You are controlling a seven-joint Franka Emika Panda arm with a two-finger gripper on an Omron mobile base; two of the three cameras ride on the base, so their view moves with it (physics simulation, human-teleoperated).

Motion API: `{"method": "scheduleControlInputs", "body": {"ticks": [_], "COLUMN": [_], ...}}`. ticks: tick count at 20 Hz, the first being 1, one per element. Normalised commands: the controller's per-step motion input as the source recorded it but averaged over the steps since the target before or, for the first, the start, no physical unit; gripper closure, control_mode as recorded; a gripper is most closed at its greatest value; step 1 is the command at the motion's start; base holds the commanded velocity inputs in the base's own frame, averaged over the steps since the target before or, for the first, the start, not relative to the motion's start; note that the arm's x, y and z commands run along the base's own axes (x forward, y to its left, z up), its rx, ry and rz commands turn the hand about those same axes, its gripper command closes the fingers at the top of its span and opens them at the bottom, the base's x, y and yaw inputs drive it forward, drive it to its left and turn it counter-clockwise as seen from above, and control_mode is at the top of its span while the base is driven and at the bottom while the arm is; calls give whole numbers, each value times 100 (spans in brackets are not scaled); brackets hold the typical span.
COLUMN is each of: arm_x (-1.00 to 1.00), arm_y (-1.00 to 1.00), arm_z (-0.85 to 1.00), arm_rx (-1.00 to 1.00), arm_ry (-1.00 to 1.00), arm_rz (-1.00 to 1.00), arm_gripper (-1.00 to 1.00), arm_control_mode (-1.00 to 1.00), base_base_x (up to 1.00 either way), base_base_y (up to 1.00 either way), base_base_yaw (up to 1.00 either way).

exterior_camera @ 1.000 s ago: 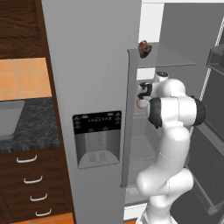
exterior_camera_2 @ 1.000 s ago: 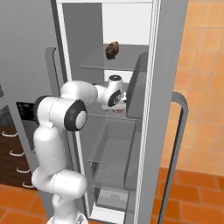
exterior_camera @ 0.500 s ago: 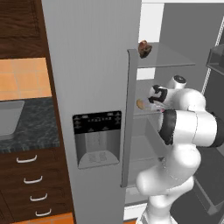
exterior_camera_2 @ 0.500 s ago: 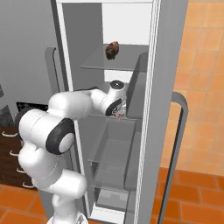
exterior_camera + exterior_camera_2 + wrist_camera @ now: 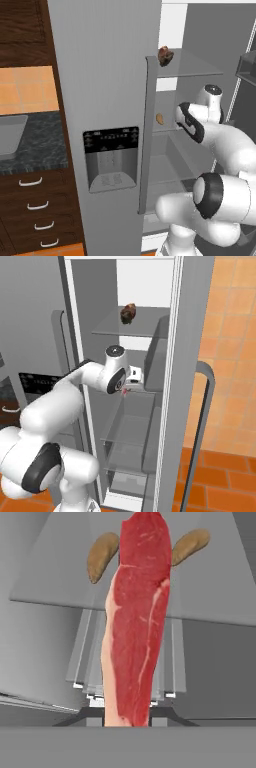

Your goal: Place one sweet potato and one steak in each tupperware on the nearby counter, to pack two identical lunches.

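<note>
Your jaws are pinching the steak above the fridge shelf, 2 sweet potatoes lying on it; next, carry it to a tupperware.

An open grey fridge stands with glass shelves inside. A brown lumpy item sits on the top shelf at 12 o'clock. Dark drawers lie at 8 o'clock under a speckled counter.
</note>
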Motion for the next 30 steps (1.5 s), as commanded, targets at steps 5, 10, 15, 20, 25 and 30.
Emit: {"method": "scheduleControlInputs", "body": {"ticks": [5,10,15,20,25,30], "arm_x": [-100,-100,-97,-72,-27,-17], "arm_y": [17,16,21,21,5,3], "arm_z": [32,59,64,58,0,-1], "arm_rx": [-3,-3,-1,-3,-1,0], "arm_ry": [-1,0,0,2,0,0], "arm_rz": [-4,-3,-3,-1,0,1], "arm_gripper": [100,100,100,100,100,100], "arm_control_mode": [-100,-100,-100,-100,-100,100], "base_base_x": [0,0,0,0,0,-79], "base_base_y": [0,0,0,0,0,42], "base_base_yaw": [0,0,0,0,0,10]}}
